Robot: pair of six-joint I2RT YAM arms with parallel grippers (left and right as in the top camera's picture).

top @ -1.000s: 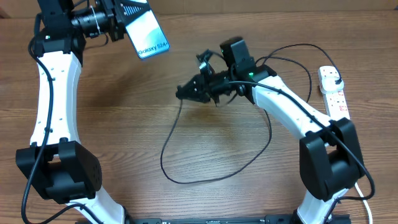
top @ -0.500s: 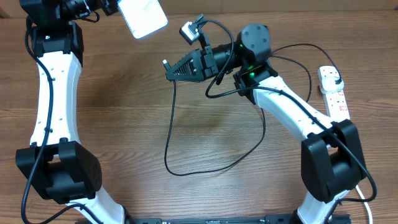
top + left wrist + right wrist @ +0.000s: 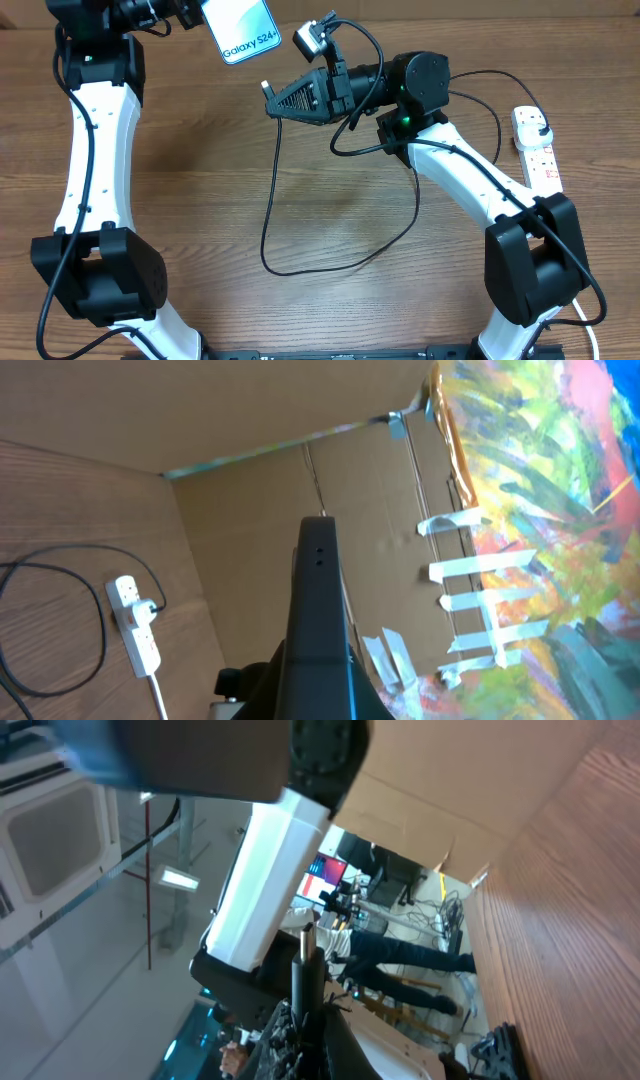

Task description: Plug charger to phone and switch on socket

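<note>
Step – mating connector with phone. Left gripper (image 3: 203, 14) clamps phone (image 3: 243, 32) above table (image 3: 200, 200) far edge; right gripper (image 3: 283, 99) pinches charger (image 3: 272, 200) tip, near phone. Next – align tip with port, push. Socket (image 3: 537, 150) at right edge, untouched.

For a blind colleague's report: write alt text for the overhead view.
The left fingers hold a lit Galaxy S24 phone near the top edge, while the right fingers, shut on the tip of the black charger cable, point it toward the phone. The cable loops down over the wooden table; a white power strip lies at the right edge.
</note>
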